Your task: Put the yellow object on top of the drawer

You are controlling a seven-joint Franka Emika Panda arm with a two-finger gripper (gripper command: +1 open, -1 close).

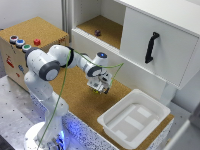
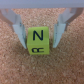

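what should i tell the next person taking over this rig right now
Gripper: low over the cork mat, fingers either side of the yellow block; it is part open, not yet closed on the block.
Yellow block: at the mat, between the fingers, letter N facing the wrist camera.
Drawer: at the exterior view's left, red cube on its cork top.
Done: arm reached the block.
Left: grip, lift, carry to the drawer top, release.

Letters on the yellow object

In the wrist view the yellow object [image 2: 37,40] carries a black capital "N" on its upper face, and on the adjoining face a black letter lying on its side that looks like "R". No other marking in either view can be read.
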